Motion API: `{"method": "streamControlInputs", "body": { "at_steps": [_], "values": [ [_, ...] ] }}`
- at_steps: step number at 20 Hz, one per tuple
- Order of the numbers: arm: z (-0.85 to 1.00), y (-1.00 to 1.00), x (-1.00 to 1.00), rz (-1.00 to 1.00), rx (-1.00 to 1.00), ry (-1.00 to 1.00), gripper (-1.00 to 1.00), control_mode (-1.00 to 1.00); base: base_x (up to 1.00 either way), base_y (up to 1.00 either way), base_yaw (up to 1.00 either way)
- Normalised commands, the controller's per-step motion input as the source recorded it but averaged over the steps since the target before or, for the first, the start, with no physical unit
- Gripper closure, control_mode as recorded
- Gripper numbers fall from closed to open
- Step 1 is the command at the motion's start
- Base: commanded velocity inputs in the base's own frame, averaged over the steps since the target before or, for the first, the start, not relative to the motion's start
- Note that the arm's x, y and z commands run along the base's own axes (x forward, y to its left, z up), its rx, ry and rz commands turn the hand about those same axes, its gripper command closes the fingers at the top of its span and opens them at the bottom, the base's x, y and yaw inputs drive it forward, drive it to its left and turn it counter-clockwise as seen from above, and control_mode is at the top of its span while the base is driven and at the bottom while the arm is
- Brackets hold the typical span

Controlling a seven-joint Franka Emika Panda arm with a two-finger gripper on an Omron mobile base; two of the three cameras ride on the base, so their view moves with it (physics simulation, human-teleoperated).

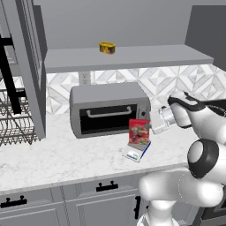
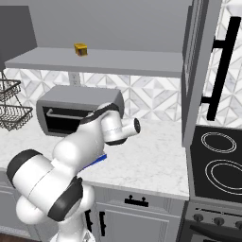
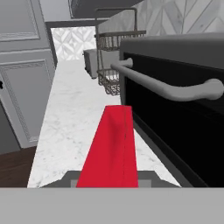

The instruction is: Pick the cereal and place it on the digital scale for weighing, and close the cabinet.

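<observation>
Your end effector is gripping the cereal, jaws closed on it, standing on the scale at centre frame.

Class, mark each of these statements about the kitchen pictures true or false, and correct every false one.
1. The cereal stands upright on the digital scale. True.
2. The toaster oven has its door hanging open. False: the door is shut, its bar handle across the front.
3. A small yellow can sits on the cabinet's shelf. True.
4. The cabinet door is already closed. False: it stands swung open at the left of the left base view.
5. The tool is shut on the cereal's side. True.
6. The cereal lies flat on the stove. False: it stands in front of the toaster oven.
</observation>
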Motion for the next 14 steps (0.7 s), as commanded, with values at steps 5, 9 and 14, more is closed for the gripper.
{"method": "streamControlInputs", "body": {
  "at_steps": [5, 9, 14],
  "values": [
    [-0.07, 0.0, 0.04, 0.0, 0.0, -0.01, 1.0, -1.0, 0.0, 0.0, 0.0],
    [-0.18, 0.0, -0.05, 0.0, 0.0, -0.01, 1.0, -1.0, 0.0, 0.0, 0.0],
    [-0.01, 0.0, -0.02, 0.0, 0.0, 0.0, -1.0, -1.0, 0.0, 0.0, 0.0]
  ]
}}
